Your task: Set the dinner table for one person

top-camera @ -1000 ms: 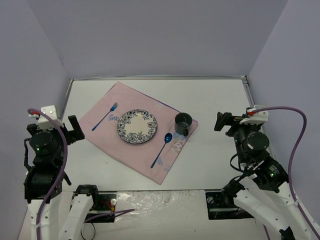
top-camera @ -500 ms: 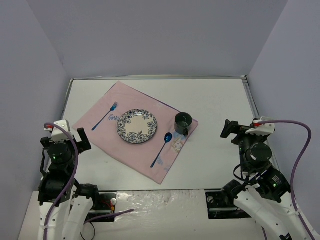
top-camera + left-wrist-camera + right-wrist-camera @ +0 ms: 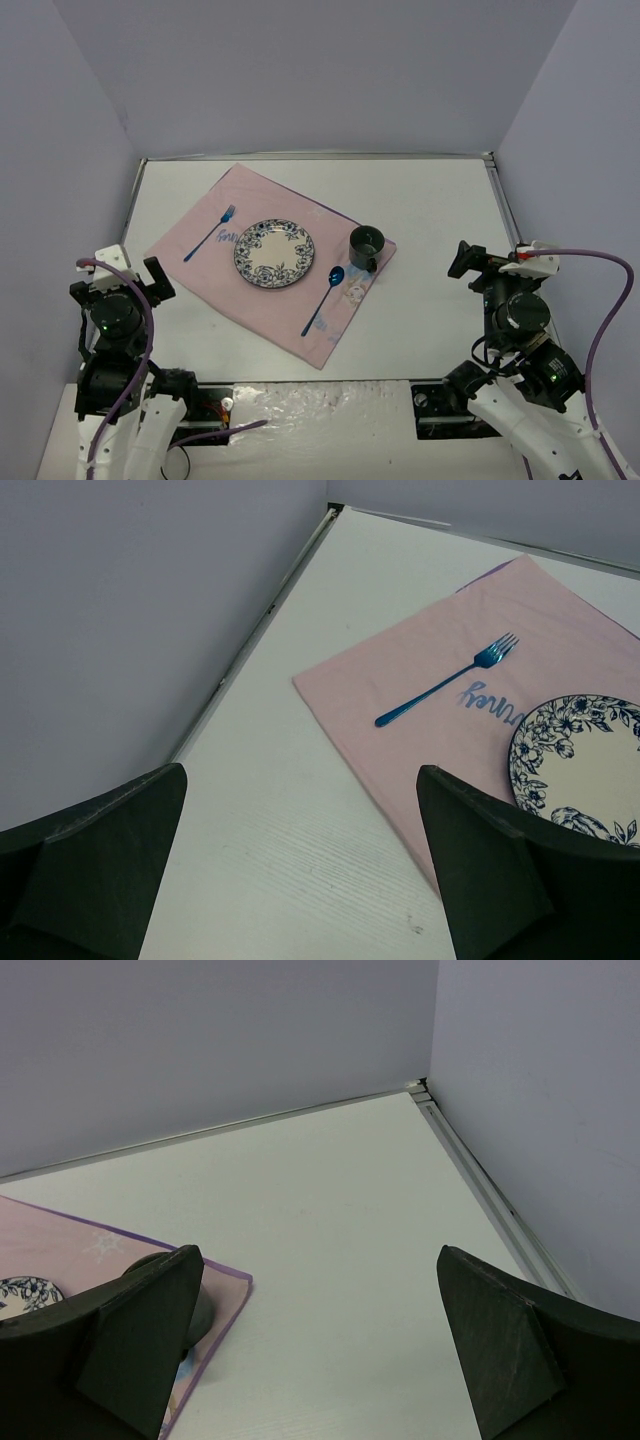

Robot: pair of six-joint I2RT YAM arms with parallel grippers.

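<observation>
Left gripper [image 3: 300,775] and right gripper [image 3: 318,1252] stood wide open, empty, well apart from the plate [image 3: 274,253]. The dinner table [image 3: 430,200] lay beneath it. An inward sweep could topple the cup [image 3: 366,244] beside the plate.

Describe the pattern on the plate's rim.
A dark blue floral band circles the plate, around a plain white centre. It shows best in the left wrist view.
</observation>
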